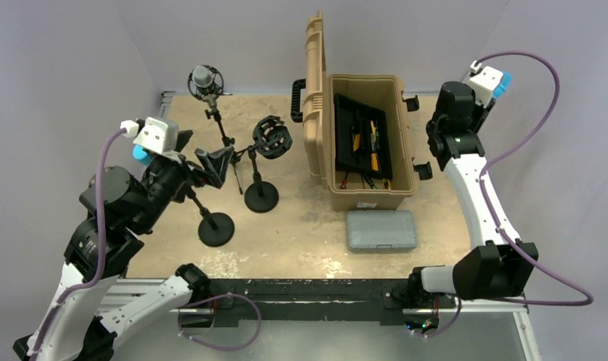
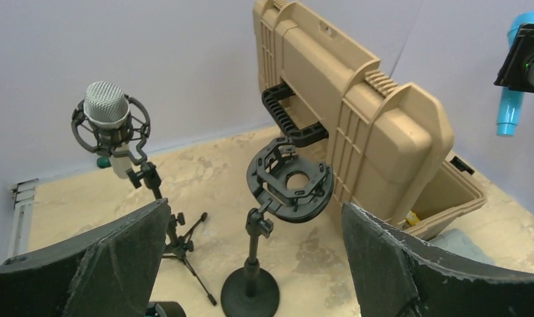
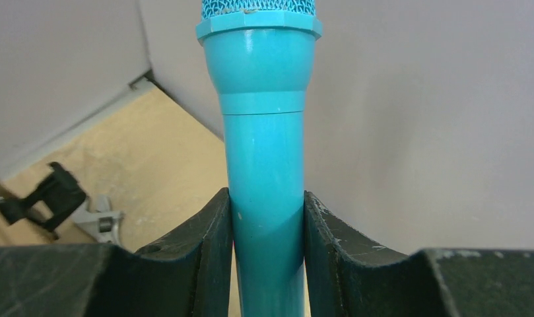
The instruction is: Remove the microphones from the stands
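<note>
Tan case [image 1: 364, 143] stood open along table's [image 1: 300, 226] far right part. Round-base stand [image 1: 261, 197] placed mid-table, shock mount [image 2: 289, 181] empty. Silver microphone [image 2: 106, 105] seated in cradle on tripod stand [image 2: 175, 238] near far left corner. Teal microphone [image 3: 264, 165] clamped at barrel by right gripper [image 3: 267, 198], held raised by far right corner, judged lifted free of stand. Left gripper [image 2: 256, 205] spread wide, nothing held, aimed at stands, likely for steadying.

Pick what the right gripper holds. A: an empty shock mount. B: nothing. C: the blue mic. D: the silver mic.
C: the right gripper has its fingers closed on the blue mic, while the silver mic is nowhere near it.
</note>
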